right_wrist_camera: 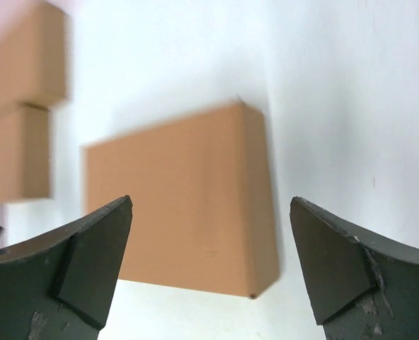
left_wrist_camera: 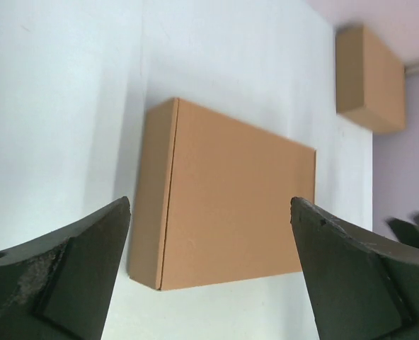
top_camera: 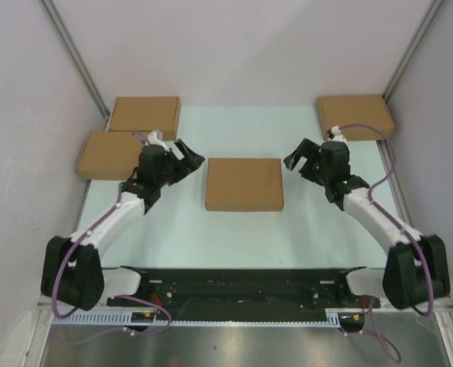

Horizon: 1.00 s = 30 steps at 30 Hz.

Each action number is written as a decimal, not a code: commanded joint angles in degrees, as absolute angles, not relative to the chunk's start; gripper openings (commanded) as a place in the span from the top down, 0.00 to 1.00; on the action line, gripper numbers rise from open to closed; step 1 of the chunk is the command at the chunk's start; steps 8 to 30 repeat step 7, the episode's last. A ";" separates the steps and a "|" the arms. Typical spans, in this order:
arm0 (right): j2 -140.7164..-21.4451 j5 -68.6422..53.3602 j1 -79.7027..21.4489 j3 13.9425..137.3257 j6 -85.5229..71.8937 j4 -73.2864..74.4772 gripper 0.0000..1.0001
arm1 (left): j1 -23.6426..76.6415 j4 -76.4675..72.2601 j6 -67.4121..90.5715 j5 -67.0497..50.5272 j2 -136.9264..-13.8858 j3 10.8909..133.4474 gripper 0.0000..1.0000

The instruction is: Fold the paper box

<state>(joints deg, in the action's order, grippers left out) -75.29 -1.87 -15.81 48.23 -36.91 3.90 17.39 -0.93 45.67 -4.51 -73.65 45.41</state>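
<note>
Paper box (top_camera: 244,184) folded shut | left pincer (top_camera: 190,156), right pincer (top_camera: 296,156) agape (not touching)

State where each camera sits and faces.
Top external: above and behind the two white arms, looking down on the pale table; both show, left gripper and right gripper open beside the closed flat brown cardboard box.
Left wrist: on the left arm, facing rightward at that box; own fingers show.
Right wrist: on the right arm, facing leftward at it; own fingers show.
Shared: all three show this box.
</note>
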 commanded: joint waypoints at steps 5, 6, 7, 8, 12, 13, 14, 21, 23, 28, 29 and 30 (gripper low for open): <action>-56.36 16.05 -25.30 52.82 -29.19 15.55 0.01 | 17.84 22.67 45.89 12.83 -62.59 46.94 0.05; -55.55 17.21 -28.62 52.74 -27.70 17.04 0.01 | 18.02 22.59 45.36 13.09 -60.84 46.24 0.04; -54.94 19.92 -30.13 52.82 -26.73 17.75 0.01 | 18.10 22.85 43.52 13.44 -59.78 45.27 0.02; -54.94 19.92 -30.13 52.82 -26.73 17.75 0.01 | 18.10 22.85 43.52 13.44 -59.78 45.27 0.02; -54.94 19.92 -30.13 52.82 -26.73 17.75 0.01 | 18.10 22.85 43.52 13.44 -59.78 45.27 0.02; -54.94 19.92 -30.13 52.82 -26.73 17.75 0.01 | 18.10 22.85 43.52 13.44 -59.78 45.27 0.02; -54.94 19.92 -30.13 52.82 -26.73 17.75 0.01 | 18.10 22.85 43.52 13.44 -59.78 45.27 0.02; -54.94 19.92 -30.13 52.82 -26.73 17.75 0.01 | 18.10 22.85 43.52 13.44 -59.78 45.27 0.02; -54.94 19.92 -30.13 52.82 -26.73 17.75 0.01 | 18.10 22.85 43.52 13.44 -59.78 45.27 0.02; -54.94 19.92 -30.13 52.82 -26.73 17.75 0.01 | 18.10 22.85 43.52 13.44 -59.78 45.27 0.02; -54.94 19.92 -30.13 52.82 -26.73 17.75 0.01 | 18.10 22.85 43.52 13.44 -59.78 45.27 0.02; -54.94 19.92 -30.13 52.82 -26.73 17.75 0.01 | 18.10 22.85 43.52 13.44 -59.78 45.27 0.02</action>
